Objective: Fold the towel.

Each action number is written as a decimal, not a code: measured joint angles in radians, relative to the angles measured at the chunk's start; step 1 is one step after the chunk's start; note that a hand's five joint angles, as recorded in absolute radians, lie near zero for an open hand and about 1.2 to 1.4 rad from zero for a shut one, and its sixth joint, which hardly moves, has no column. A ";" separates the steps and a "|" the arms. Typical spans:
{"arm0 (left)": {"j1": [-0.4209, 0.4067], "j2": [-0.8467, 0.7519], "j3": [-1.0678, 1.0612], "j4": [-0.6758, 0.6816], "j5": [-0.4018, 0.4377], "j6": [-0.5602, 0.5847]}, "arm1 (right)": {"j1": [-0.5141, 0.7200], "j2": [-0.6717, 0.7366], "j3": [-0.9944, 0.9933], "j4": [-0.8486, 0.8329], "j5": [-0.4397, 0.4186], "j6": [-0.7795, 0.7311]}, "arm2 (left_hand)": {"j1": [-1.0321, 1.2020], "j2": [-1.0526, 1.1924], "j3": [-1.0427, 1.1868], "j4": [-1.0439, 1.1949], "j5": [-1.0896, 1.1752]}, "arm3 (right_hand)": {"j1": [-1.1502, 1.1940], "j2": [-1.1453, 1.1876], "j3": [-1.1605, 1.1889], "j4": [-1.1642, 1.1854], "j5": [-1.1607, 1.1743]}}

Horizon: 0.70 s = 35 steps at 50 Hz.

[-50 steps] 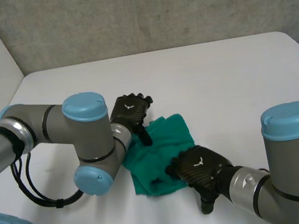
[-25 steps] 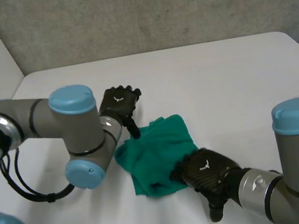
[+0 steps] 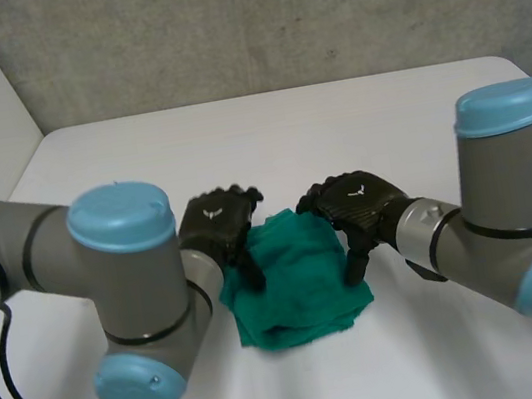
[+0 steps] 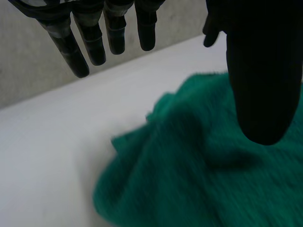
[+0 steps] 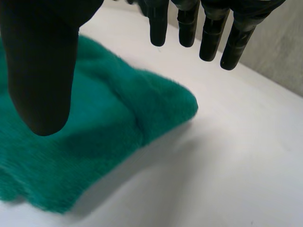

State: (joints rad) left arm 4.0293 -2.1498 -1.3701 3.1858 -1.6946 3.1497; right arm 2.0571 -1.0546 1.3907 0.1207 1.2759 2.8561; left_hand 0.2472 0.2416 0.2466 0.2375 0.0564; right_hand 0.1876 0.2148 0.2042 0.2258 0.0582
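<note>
A green towel [image 3: 291,281] lies bunched in a small heap on the white table [image 3: 357,134], between my two hands. My left hand [image 3: 215,224] hovers at the towel's left side, open, with straight fingers [image 4: 94,42] spread above bare table and its thumb [image 4: 262,85] over the cloth [image 4: 199,165]. My right hand [image 3: 356,203] sits at the towel's right side, also open. In the right wrist view the fingers [image 5: 208,33] hang above the table past a corner of the towel [image 5: 104,123], and the thumb [image 5: 42,71] is over the cloth. Neither hand holds anything.
The table runs back to a grey wall [image 3: 268,17]. My left arm [image 3: 126,272] crosses the front left of the table and my right arm [image 3: 511,211] crosses the front right.
My right hand has let go of the towel's front edge, opened and swung up to its right side. My left hand stayed at the left side while its arm shifted. The towel lies about as spread out as before.
</note>
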 measured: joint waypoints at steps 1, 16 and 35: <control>-0.005 -0.009 -0.009 0.001 -0.013 -0.011 | 0.000 0.031 -0.022 0.001 0.010 -0.001 | 0.000 0.000 0.000 0.000 0.000 | 0.000 0.000 0.000 0.000 0.000; 0.008 -0.081 -0.069 0.004 -0.060 -0.006 | -0.006 0.174 -0.103 0.009 0.049 -0.031 | 0.000 0.000 0.000 0.000 -0.001 | 0.000 0.000 0.000 0.000 -0.006; 0.042 -0.079 -0.060 0.010 -0.043 0.195 | -0.001 0.173 -0.111 0.008 0.093 -0.100 | -0.030 -0.034 -0.036 -0.031 -0.013 | 0.000 0.000 0.000 0.000 -0.009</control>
State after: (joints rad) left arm 4.0708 -2.2289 -1.4299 3.1957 -1.7371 3.3447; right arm 2.0561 -0.8815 1.2796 0.1292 1.3693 2.7559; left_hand 0.2168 0.2080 0.2102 0.2061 0.0436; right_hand 0.1875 0.2148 0.2042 0.2258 0.0493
